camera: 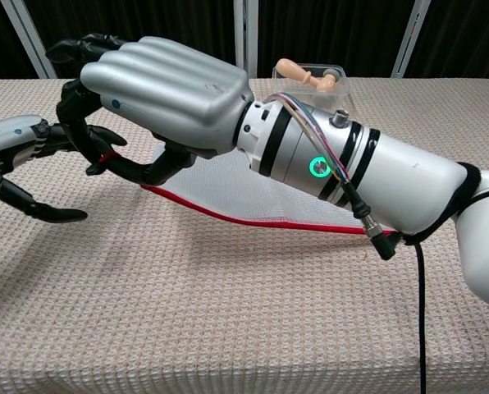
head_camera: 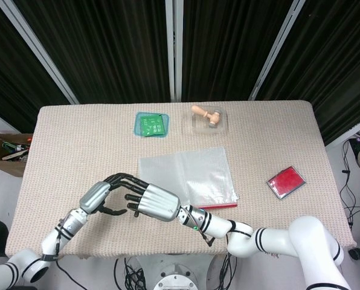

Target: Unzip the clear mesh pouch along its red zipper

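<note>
**Right hand lifting the pouch's zipper end**

The right hand (camera: 166, 86) is pinching the red zipper (camera: 253, 220) at its left end, raising that corner of the clear mesh pouch (head_camera: 189, 177) off the table (head_camera: 77, 145). The left hand (head_camera: 98, 196) is hovering alongside, fingers spread, holding nothing.

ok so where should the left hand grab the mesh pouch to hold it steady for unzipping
Probably the lifted corner of the clear mesh pouch, just beside where the right hand pinches the red zipper end. That edge is raised off the table, so the left hand can come in from its own side and pinch the mesh from above and below. The rest lies flat.
</note>
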You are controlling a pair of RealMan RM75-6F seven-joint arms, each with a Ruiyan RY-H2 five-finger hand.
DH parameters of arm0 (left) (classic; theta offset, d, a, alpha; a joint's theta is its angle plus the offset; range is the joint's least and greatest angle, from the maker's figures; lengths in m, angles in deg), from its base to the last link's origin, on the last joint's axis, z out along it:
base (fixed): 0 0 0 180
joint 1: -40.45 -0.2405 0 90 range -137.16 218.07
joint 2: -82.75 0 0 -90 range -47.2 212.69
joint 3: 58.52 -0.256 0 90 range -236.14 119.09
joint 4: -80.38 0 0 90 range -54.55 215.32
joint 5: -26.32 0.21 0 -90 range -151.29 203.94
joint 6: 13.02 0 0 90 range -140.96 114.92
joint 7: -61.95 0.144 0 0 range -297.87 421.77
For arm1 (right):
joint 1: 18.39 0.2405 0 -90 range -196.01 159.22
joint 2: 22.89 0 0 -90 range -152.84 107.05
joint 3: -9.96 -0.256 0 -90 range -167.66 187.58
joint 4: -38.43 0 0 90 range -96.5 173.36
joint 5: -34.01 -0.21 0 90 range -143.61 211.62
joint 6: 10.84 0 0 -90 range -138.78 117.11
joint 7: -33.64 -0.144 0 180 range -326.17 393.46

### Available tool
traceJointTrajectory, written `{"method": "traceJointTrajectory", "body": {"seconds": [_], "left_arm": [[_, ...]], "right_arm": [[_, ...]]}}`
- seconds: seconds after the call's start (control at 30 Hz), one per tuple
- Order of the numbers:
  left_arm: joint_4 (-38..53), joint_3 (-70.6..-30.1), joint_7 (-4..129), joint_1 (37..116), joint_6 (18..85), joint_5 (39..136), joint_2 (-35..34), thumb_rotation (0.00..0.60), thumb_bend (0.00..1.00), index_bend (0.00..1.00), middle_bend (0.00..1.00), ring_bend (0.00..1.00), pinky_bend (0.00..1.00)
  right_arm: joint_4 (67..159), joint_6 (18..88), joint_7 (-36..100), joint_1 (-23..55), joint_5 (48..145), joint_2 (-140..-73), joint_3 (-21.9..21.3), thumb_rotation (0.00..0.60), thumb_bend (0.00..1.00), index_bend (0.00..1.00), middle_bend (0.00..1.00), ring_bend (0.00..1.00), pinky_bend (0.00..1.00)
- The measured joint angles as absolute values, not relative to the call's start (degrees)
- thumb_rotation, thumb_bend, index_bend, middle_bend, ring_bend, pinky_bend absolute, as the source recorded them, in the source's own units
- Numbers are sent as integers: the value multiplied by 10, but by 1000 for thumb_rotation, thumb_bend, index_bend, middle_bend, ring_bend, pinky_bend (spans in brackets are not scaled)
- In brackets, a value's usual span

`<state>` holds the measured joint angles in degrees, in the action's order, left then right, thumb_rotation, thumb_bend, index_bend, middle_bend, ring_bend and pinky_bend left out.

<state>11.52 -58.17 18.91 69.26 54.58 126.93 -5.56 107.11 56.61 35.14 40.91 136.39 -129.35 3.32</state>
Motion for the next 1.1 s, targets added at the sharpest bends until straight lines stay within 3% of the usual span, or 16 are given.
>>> {"method": "traceJointTrajectory", "body": {"seconds": [0.4, 1.1], "left_arm": [[124, -594, 166, 734, 560, 1278, -97, 600, 176, 369, 129, 83, 135], [168, -603, 115, 763, 576, 1254, -145, 600, 264, 506, 130, 83, 135]], "right_arm": [[1061, 570, 339, 411, 1360, -1301, 32, 600, 532, 941, 344, 49, 0], [1052, 580, 330, 412, 1357, -1304, 29, 600, 534, 943, 343, 49, 0]]}}
